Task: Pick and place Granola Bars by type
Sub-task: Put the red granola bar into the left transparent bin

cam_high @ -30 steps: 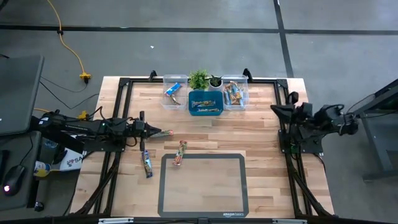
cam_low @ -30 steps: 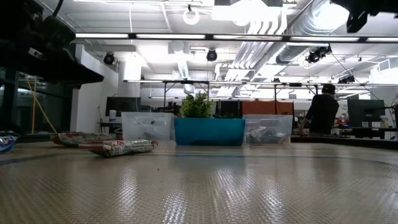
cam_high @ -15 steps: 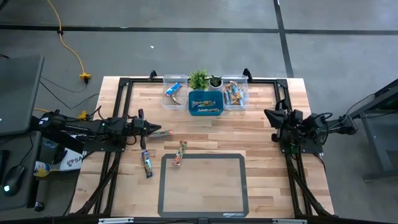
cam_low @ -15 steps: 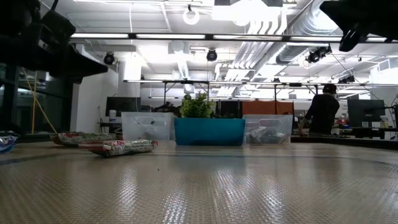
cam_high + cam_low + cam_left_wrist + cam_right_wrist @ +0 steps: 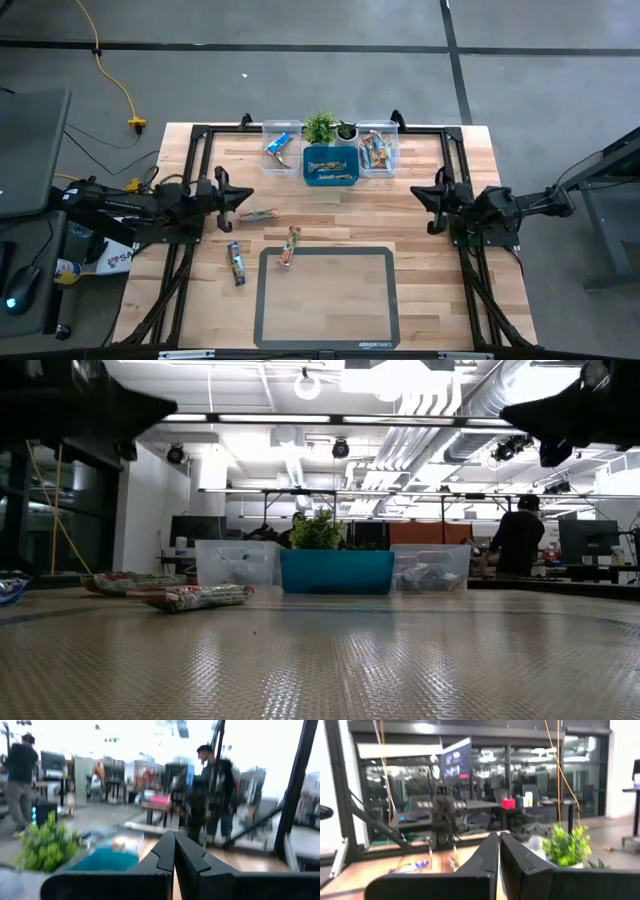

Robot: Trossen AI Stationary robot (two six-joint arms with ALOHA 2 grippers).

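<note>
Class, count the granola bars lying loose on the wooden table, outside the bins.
3: one beside the left hand, one at the mat's top edge, one left of the mat. None seem hidden.

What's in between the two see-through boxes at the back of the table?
From above, the blue bin with bars inside sits between the left clear box and right clear box, with green plants behind it.

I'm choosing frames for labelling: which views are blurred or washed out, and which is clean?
High view: evenly lit, sharp; the loose granola bars read clearly. Low view: ceiling lights glare, arms are dark shapes. Left wrist view: blurred, washed-out background behind the shut left gripper. Right wrist view: softly blurred.
</note>
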